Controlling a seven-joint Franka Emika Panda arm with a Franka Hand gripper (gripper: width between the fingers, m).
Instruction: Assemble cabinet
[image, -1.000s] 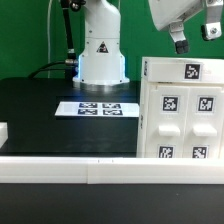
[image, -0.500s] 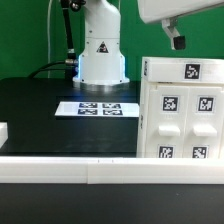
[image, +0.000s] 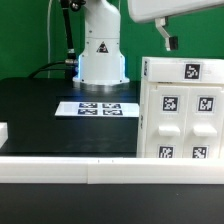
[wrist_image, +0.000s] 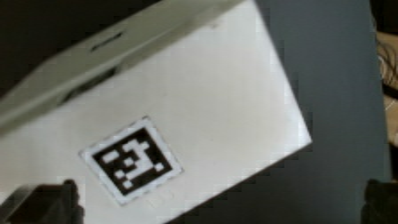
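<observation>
The cabinet (image: 180, 110) is a large white box with marker tags, standing at the exterior view's right, its broad front face showing four tagged panels. My gripper (image: 168, 42) hangs high above the cabinet's top near its far corner, clear of it, and only one dark fingertip shows below the white hand. In the wrist view the gripper (wrist_image: 217, 208) is open, its dark fingertips (wrist_image: 45, 205) far apart with nothing between them. Beneath it lies the cabinet's white top (wrist_image: 178, 110) with one tag (wrist_image: 128, 160) and the black table beyond its edge.
The marker board (image: 100, 108) lies flat on the black table in front of the robot base (image: 100, 55). A long white rail (image: 70, 172) runs along the front edge. A small white piece (image: 3, 132) sits at the exterior view's far left.
My gripper has turned nearly in place above the cabinet. The cabinet has not moved.
</observation>
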